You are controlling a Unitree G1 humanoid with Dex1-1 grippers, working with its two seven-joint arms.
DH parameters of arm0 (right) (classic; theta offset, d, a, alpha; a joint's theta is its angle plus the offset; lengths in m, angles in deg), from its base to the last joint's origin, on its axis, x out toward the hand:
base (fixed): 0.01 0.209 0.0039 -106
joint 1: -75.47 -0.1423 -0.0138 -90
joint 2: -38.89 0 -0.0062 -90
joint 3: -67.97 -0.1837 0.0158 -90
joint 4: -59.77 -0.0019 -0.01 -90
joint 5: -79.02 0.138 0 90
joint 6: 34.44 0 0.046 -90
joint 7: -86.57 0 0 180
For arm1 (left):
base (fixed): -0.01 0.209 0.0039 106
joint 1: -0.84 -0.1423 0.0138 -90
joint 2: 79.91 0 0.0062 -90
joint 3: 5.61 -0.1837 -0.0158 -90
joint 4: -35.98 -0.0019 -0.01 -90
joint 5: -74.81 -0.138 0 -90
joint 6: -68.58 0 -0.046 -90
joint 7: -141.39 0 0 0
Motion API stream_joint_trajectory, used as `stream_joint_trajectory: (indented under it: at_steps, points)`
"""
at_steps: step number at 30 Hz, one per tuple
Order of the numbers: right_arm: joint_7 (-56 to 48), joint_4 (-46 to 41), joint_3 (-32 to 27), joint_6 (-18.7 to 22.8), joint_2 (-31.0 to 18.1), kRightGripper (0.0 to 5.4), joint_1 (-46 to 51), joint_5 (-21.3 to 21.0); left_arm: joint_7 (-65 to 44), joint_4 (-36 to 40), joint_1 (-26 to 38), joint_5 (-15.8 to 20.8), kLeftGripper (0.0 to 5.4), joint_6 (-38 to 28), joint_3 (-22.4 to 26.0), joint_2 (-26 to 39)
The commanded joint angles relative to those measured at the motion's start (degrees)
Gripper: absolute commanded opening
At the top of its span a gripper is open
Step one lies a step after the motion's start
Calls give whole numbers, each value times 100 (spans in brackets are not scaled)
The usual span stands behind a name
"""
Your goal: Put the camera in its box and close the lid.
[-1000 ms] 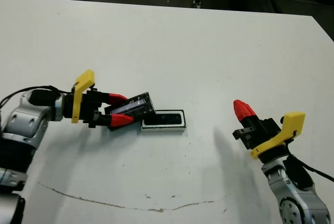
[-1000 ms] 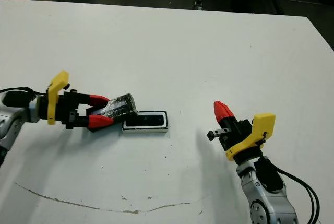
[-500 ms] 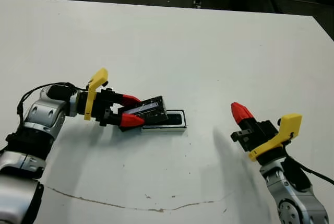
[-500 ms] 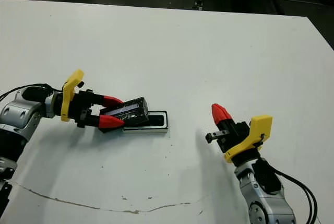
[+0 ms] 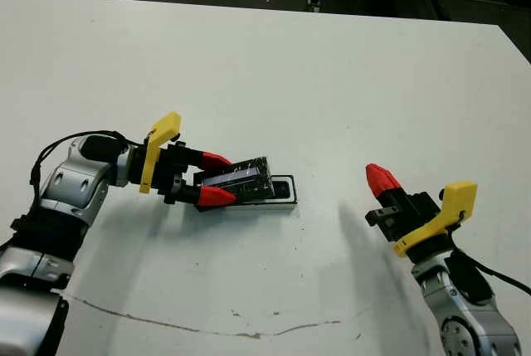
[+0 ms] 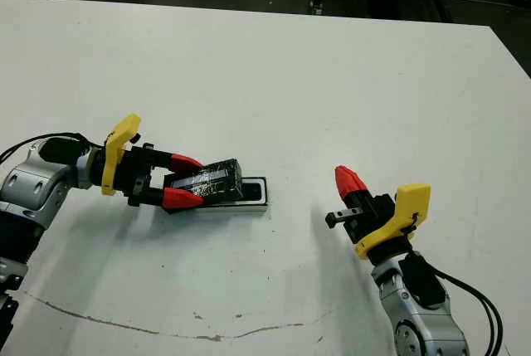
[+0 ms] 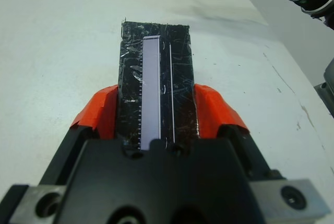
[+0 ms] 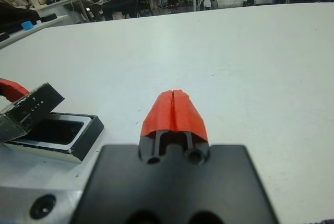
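Lid (image 5: 241, 180) tilted over the box's left part, one end raised, pinched by its long sides between the left gripper's (image 5: 214, 178) red fingers (image 7: 211, 110). Box (image 5: 282, 191) on the white table (image 5: 332, 82), right end uncovered, dark inside; camera not discernible. Right gripper (image 5: 381, 179) well apart to the right, fingers pressed together, holding nothing.

The glossy black marbled rectangular lid with a pale bluish strip (image 5: 241, 180) is held tilted above the left end of the shallow white-rimmed rectangular box (image 5: 284, 191), one end raised off it. The box lies flat on the white table (image 5: 332, 82), nearer its front edge than its far edge; its dark inside shows at the right end.
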Motion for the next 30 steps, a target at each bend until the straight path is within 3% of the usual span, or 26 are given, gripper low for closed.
stream_joint_trajectory:
  at_steps: [1, 13, 30]
  points:
    - [44, 4, -48, 61, -24, 0, 47, 34, -137, -76, -173, -46, 315, -28, -280, -291]
    - [57, 1, -57, 37, -24, 0, 54, 24, 983, -312, -276, -793, 315, -554, -555, -730]
    - [95, -23, -51, 92, -25, 0, 67, 69, 1032, -921, 101, -1036, 315, -887, -948, -1102]
